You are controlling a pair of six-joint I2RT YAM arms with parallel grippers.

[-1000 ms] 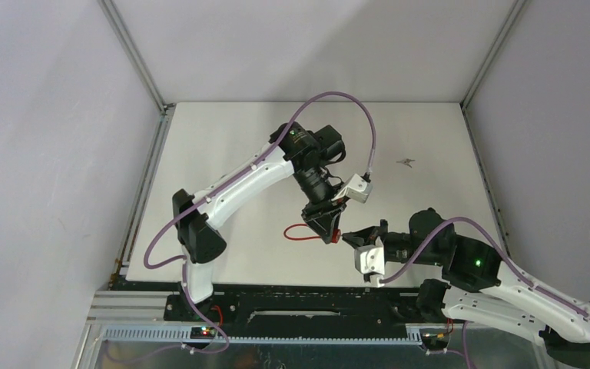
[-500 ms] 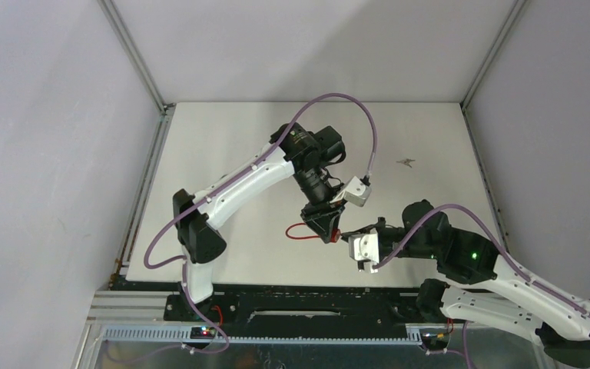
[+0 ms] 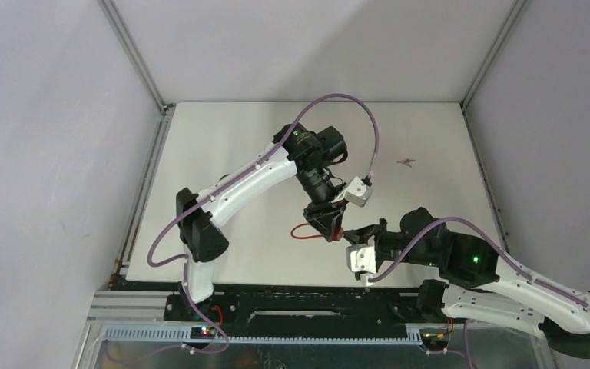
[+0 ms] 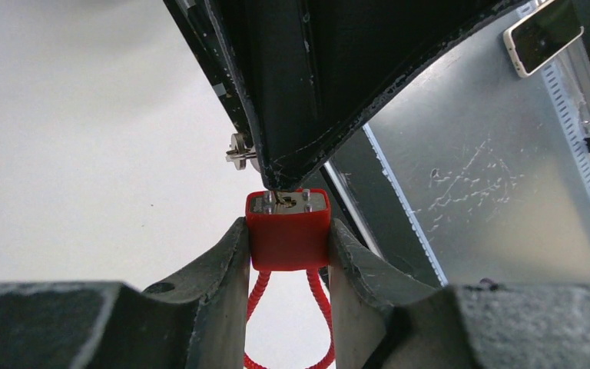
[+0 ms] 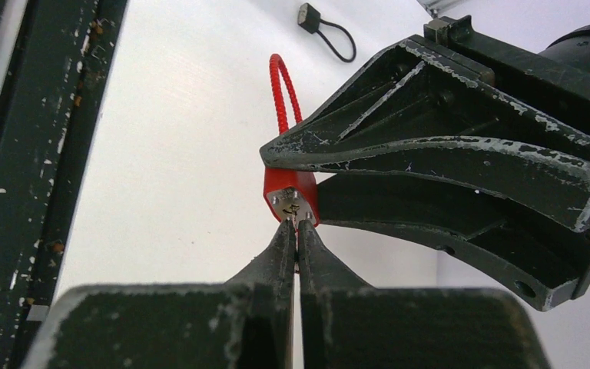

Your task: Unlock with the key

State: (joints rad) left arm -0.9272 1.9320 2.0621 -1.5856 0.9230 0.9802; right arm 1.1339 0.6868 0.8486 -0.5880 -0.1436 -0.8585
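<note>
Between the fingers (image 4: 217, 269) of our left hand (image 4: 288, 231) the red padlock (image 4: 288, 240) sits clamped, keyhole face turned outward so it cannot twist. Our right hand (image 5: 296, 229), pinched together, noses its tips against that face; any key is too small to see. Both hang over the worktop (image 3: 223, 154), near the middle of its near edge.

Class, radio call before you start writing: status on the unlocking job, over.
Left pincer clamped on red padlock. Right pincer shut on key, tips at the padlock's keyed face. Nothing seen blocking.
</note>
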